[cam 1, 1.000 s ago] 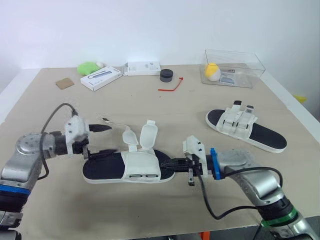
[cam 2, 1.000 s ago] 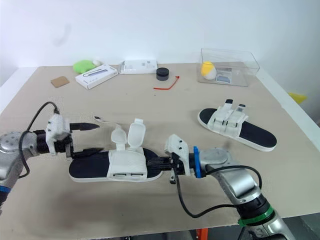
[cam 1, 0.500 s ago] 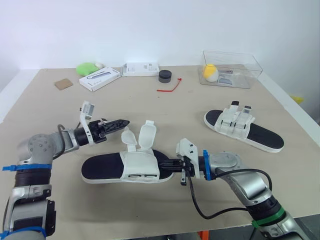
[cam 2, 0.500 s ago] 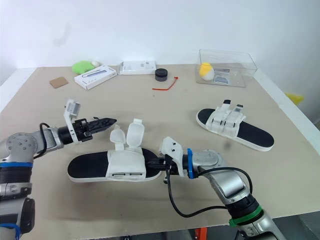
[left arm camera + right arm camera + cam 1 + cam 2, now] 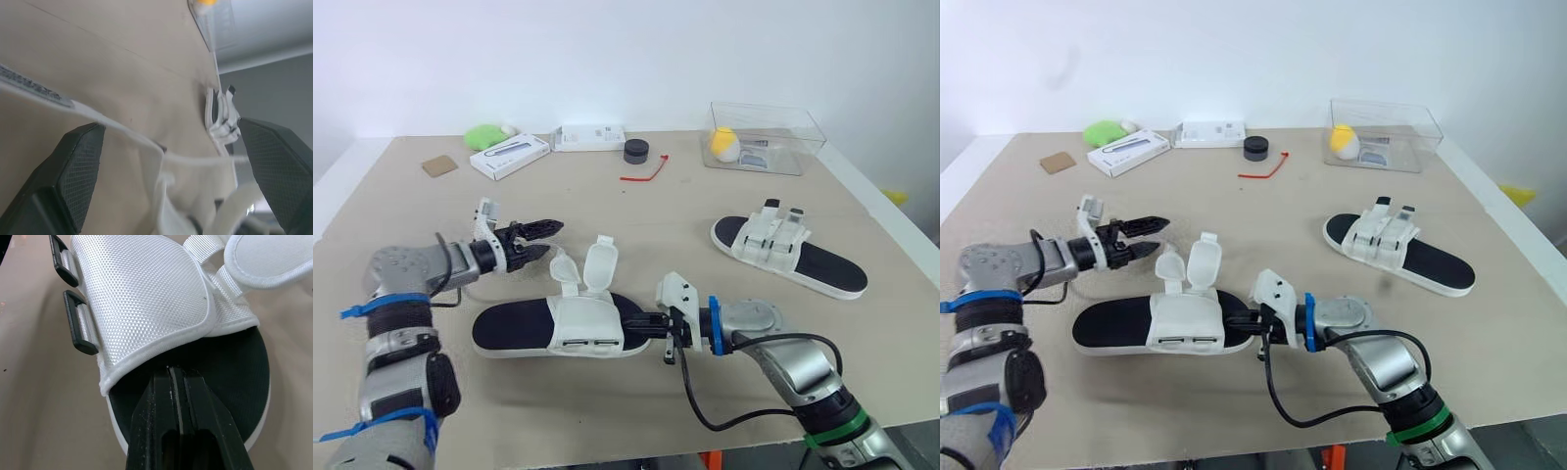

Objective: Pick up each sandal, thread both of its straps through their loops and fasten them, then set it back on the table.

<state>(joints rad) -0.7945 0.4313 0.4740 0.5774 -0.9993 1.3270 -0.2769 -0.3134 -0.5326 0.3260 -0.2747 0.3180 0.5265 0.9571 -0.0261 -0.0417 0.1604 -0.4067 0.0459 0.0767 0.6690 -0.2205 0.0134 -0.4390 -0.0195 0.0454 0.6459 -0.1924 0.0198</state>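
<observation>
Left hand (image 5: pixel 553 237) has swung from sandal's heel end up toward raised straps (image 5: pixel 592 269). Fingers spread wide, nothing gripped, tips just short of nearer strap. Right hand (image 5: pixel 636 319): fingers pressed together, tips on sole at toe end of unfastened sandal (image 5: pixel 548 328), which lies flat on counter (image 5: pixel 636 215).

Second sandal (image 5: pixel 793 253) lies well beyond right hand.

Risks:
- Floppy strap may fold away from pinch.
- Sandal may skid, since right hand presses rather than clamps.

Clear box (image 5: pixel 793 122), far beyond right hand: yellow ball (image 5: pixel 724 142), plus small flat item, unidentified.

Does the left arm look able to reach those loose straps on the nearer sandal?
Probably yes: the left gripper hovers open right beside the upright straps, with nothing between them.
</observation>
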